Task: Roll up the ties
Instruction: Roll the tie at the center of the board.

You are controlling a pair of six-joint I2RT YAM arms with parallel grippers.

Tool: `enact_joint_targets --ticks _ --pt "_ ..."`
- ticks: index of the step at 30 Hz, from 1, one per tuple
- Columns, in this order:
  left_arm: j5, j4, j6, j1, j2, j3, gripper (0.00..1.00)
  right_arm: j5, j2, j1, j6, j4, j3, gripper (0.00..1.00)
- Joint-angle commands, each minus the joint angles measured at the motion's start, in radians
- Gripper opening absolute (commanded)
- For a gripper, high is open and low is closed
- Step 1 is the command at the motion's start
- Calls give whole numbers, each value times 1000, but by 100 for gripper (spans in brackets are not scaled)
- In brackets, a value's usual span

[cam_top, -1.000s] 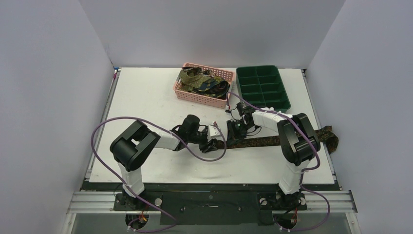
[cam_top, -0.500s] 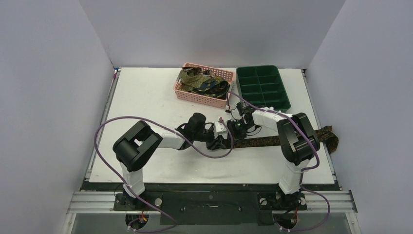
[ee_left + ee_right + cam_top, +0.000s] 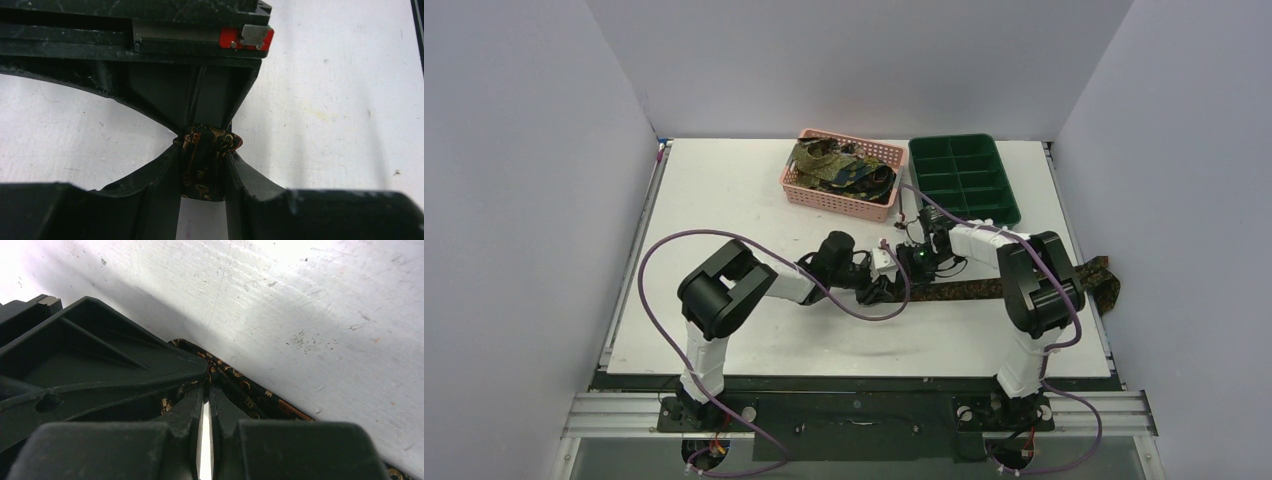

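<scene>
One dark tie (image 3: 984, 290) with a gold pattern lies across the table from the middle to the right edge, passing under the right arm. My left gripper (image 3: 876, 290) is shut on its folded left end; in the left wrist view the bunched fabric (image 3: 200, 160) sits pinched between the fingers of that gripper (image 3: 205, 170). My right gripper (image 3: 911, 268) is right beside it, fingers almost together, with their tips nipping the tie (image 3: 245, 390) in the right wrist view, where the gripper (image 3: 206, 390) touches the left one. More ties (image 3: 839, 165) are piled in the basket.
The pink mesh basket (image 3: 809, 197) stands at the back middle. The dark green compartment tray (image 3: 914, 165) is to its right. The tie's wide end (image 3: 1106, 287) hangs at the table's right edge. Purple cables loop around both arms.
My left gripper has moved right along the table to meet the right gripper and now holds the tie's end. The tie's left end has shifted right with it.
</scene>
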Motion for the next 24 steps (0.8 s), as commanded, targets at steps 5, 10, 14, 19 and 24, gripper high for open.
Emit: enact_joint_targets --ticks 5,10,14,19,24 --pt "-120 -239 106 1 -13 -29 22 -43 -90 -110 -137 -137 43 16" --pt "-123 -348 100 1 -16 17 23 -107 -115 -131 -172 -171 62 25" --pt "-123 -389 79 1 -7 43 24 -159 -89 -105 -122 -116 65 31" --pt "-129 -413 61 2 -3 54 24 -161 -59 -69 -65 -59 60 32" --pt "-131 -410 55 1 -9 45 25 -125 -45 -39 13 46 32 32"
